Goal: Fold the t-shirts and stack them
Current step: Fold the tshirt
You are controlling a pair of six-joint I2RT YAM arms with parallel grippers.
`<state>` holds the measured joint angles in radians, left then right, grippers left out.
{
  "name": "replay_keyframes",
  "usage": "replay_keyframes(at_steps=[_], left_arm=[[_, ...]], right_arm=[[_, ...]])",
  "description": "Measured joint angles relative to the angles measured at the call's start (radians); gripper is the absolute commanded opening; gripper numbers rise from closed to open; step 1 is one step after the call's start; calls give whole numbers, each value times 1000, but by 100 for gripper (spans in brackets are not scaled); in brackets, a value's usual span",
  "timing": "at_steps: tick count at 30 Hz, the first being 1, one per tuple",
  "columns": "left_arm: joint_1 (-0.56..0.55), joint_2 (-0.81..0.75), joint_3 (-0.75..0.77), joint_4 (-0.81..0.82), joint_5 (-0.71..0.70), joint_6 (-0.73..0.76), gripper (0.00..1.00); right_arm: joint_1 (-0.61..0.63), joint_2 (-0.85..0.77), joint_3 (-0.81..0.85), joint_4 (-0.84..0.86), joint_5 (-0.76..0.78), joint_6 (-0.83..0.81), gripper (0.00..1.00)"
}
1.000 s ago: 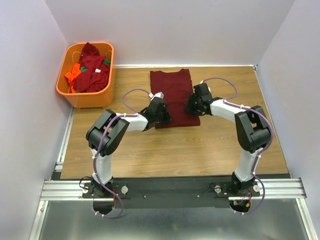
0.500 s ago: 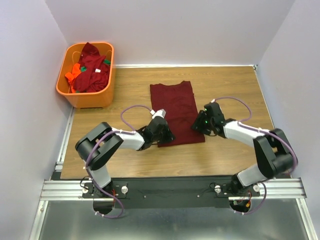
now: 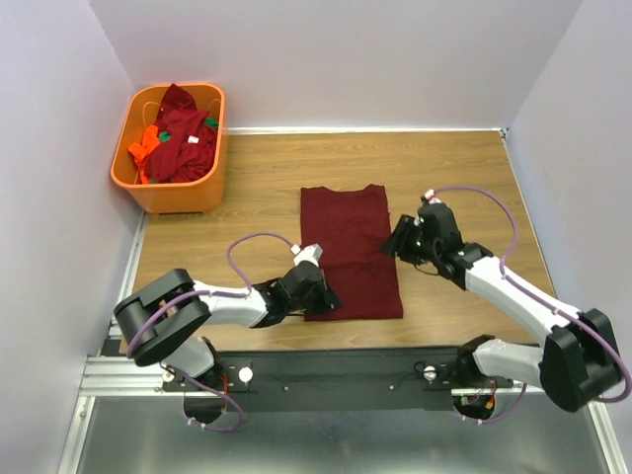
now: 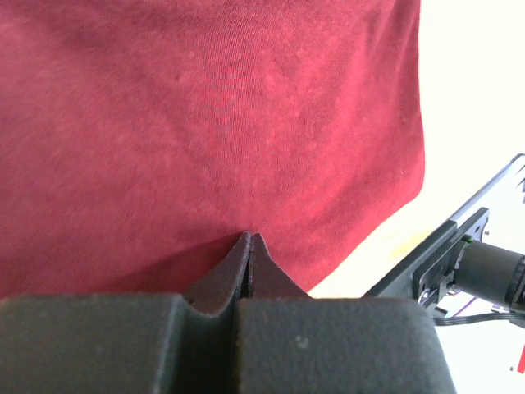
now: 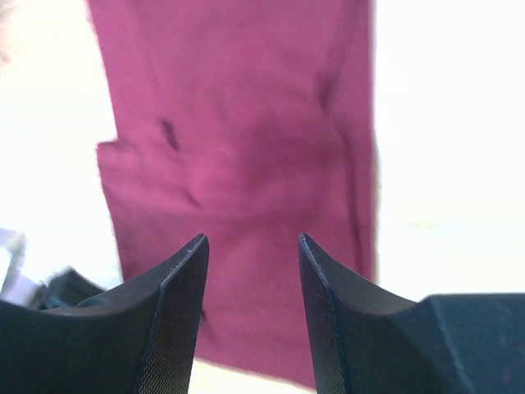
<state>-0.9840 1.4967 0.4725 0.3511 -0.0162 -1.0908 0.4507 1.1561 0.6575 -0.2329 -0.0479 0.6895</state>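
T-shirt (image 3: 351, 252), maroon, folded to a narrow strip at frame centre, dragged lower toward the bottom edge than a second ago, pinched at lower-left corner by fully closed left gripper (image 3: 324, 299), with half-open right gripper (image 3: 397, 242) holding nothing beside the right edge: apparently positioned for a crosswise fold.

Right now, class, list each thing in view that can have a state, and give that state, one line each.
maroon t-shirt: folded into a long strip, lying flat on the table.
left fingers: shut, pinching the shirt's near left corner.
right fingers: open, empty, at the shirt's right edge.
basket: upright, filled.
heap of shirts: crumpled, unfolded, in the basket.
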Motion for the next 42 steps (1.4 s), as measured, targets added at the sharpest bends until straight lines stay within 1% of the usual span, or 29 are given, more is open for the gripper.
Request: replay_keyframes(at_steps=[2,8,10,14,22,23,25,26,30,32,34,38,42], left_arm=[[0,-35,-7,-27,-11,1,0],[0,-90,-5,-63,-33,5,0],[0,-94,-5,-69,-36,6,0],[0,-97,-5,-77,-36,6,0],[0,-96,-6,-78,-36,6,0],[0,-96,-8,-77,-35,6,0],[0,-96,-12,-75,-35,6,0],[0,-95,-16,-71,-35,6,0],[0,-87,-34,-57,-35,5,0],[0,-83,-43,-48,-34,4,0],[0,-78,-50,-38,-32,3,0],[0,-73,-64,-13,-26,-1,0],[0,-73,-80,14,-20,-8,0]], right_arm=[[27,62,90,0,33,-33,52],[151,255,246,-13,150,-94,50],[189,319,276,-34,193,-109,50],[239,396,302,-76,270,-131,50],[275,495,355,-129,381,-143,49],[275,501,359,-131,389,-143,42],[275,515,368,-135,407,-142,33],[275,522,372,-135,415,-140,23],[275,545,373,-136,437,-123,8],[275,550,373,-136,443,-114,4],[275,549,371,-136,451,-106,4],[276,539,351,-136,460,-88,1],[276,484,314,-140,483,-63,1]])
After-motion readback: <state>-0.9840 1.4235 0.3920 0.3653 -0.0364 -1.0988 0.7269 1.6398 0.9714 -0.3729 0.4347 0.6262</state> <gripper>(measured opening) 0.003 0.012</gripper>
